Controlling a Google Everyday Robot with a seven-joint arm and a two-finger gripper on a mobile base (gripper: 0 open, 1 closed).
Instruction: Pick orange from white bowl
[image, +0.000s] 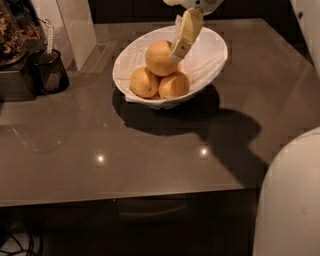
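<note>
The white bowl (210, 60) stands on the dark table at the back centre, its rim slanted. The orange (159, 57), the largest fruit, lies on top of two smaller yellow-orange fruits (144, 82) (174, 85) in the bowl's left half. My gripper (176, 51) is cream-coloured. It comes down from the top edge into the bowl, and its tip is in front of the orange's right side, not yet touching it. The orange rests on the other fruits and is not lifted.
A black cup (50, 74) with a utensil stands at the left, next to a dark container (12, 50) of dried bits and a white box (75, 25). The table's front edge (150, 197) runs across below. My white body (292, 200) fills the lower right corner.
</note>
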